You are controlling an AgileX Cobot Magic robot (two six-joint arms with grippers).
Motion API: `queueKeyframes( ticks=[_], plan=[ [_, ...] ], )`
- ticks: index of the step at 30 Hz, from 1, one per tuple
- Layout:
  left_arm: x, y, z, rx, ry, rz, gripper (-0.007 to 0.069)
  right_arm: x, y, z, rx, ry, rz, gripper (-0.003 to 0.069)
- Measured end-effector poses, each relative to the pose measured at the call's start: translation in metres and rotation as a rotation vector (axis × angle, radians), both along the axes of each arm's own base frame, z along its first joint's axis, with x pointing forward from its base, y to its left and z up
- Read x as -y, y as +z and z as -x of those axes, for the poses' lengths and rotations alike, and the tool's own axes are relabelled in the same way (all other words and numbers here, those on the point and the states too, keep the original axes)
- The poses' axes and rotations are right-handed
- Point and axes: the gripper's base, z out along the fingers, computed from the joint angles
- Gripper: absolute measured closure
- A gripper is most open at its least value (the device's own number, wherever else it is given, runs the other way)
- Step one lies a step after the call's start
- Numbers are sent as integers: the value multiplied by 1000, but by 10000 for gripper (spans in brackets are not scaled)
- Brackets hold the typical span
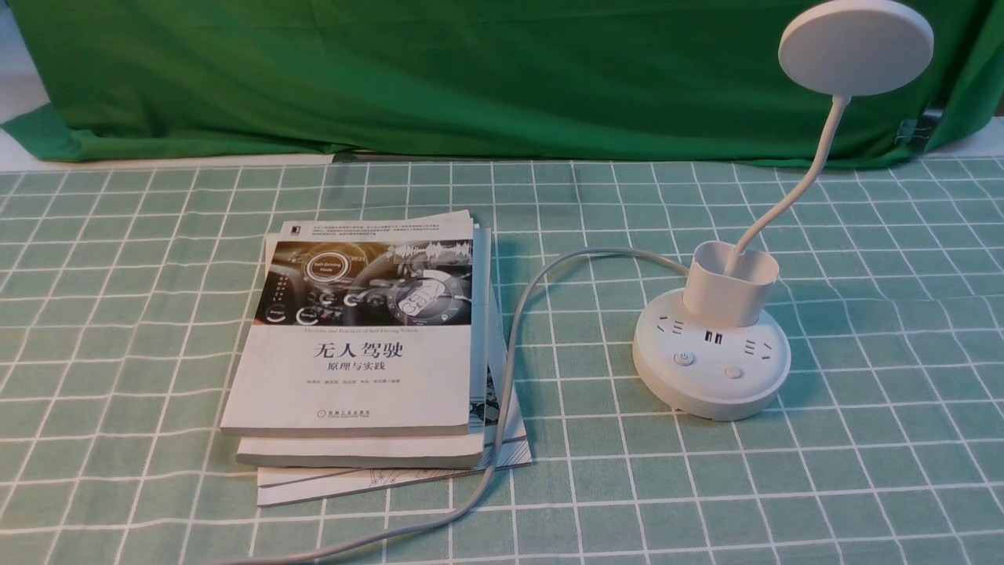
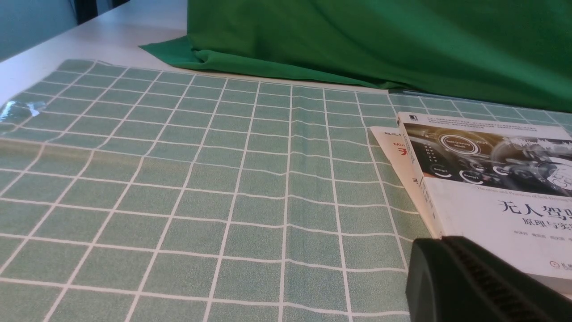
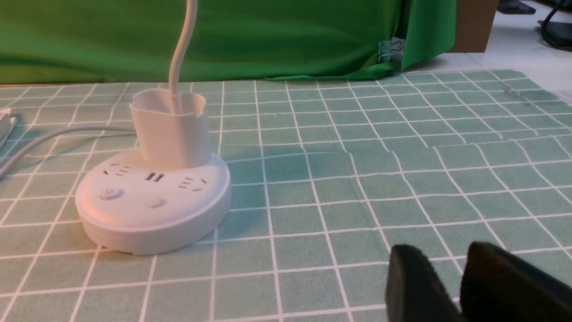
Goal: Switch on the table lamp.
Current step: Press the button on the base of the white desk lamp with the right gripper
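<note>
The white table lamp stands on the right of the checked cloth. Its flat disc head [image 1: 856, 47] looks unlit. A thin neck [image 1: 808, 173] runs down into the cup-shaped holder [image 1: 729, 286] on the round base [image 1: 710, 377]. Two buttons [image 1: 685, 359] [image 1: 733, 372] sit on the base's front. In the right wrist view the base [image 3: 152, 223] lies well off to one side of my right gripper [image 3: 444, 252], which stands slightly open and empty above bare cloth. My left gripper [image 2: 440, 243] shows as one dark mass, shut, by the books' corner. Neither gripper shows in the front view.
A stack of books [image 1: 361, 337] lies left of the lamp, also seen in the left wrist view [image 2: 491, 179]. The lamp's grey cord [image 1: 510, 345] curves past the books' right side to the front edge. A green backdrop cloth [image 1: 471, 78] hangs behind.
</note>
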Motion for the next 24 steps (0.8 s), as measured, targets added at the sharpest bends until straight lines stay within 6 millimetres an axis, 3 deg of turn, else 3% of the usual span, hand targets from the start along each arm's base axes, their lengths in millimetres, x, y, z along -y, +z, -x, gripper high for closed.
queueKeyframes(
  ticks=[17, 20, 24],
  plan=[
    [0, 0, 0, 0, 0, 0, 603, 0, 0, 0, 1, -1, -25, 421],
    [0, 0, 0, 0, 0, 0, 603, -2, 0, 0, 0, -15, -250, 421],
    [0, 0, 0, 0, 0, 0, 603, -6, 1, 0, -16, -71, -900, 421]
  ],
)
